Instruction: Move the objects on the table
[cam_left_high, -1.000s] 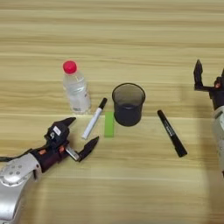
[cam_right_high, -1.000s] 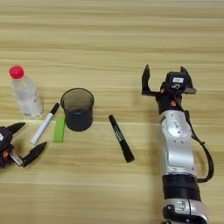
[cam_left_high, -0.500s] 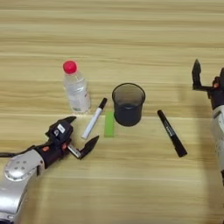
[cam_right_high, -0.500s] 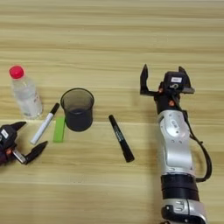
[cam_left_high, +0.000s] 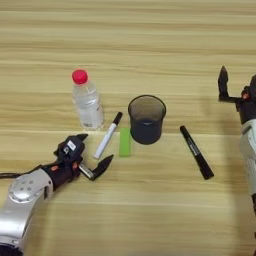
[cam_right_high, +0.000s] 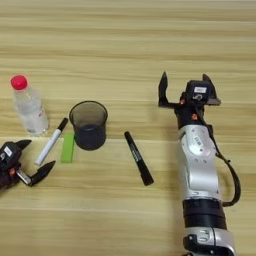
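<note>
Light wooden worktop (cam_left_high: 150, 45), plank grain running side to side, fills both views.

Bottle (cam_left_high: 87, 100), clear with red cap, stands upright at left. Just right of it, white marker (cam_left_high: 108, 135) lies slanted, black cap pointing up and away toward the cup. A green strip (cam_left_high: 124, 141) lies flat between that marker and the cup, close beside the cup's base. Cup (cam_left_high: 146, 119), dark and translucent, stands upright near centre, mouth up. Black marker (cam_left_high: 196, 152) lies well right of the cup, slanted, its near end further right.

Left claw (cam_left_high: 93, 155) sits low at left, near the worktop, fingers spread wide, holding nothing. One fingertip is by the near end of the white marker; contact cannot be told. The other finger points toward the bottle's base.

Right claw (cam_right_high: 184, 86) at right, beyond the black marker and well apart from it, fingers pointing up-picture, spread wide, empty. Its arm runs down toward the near edge.
</note>
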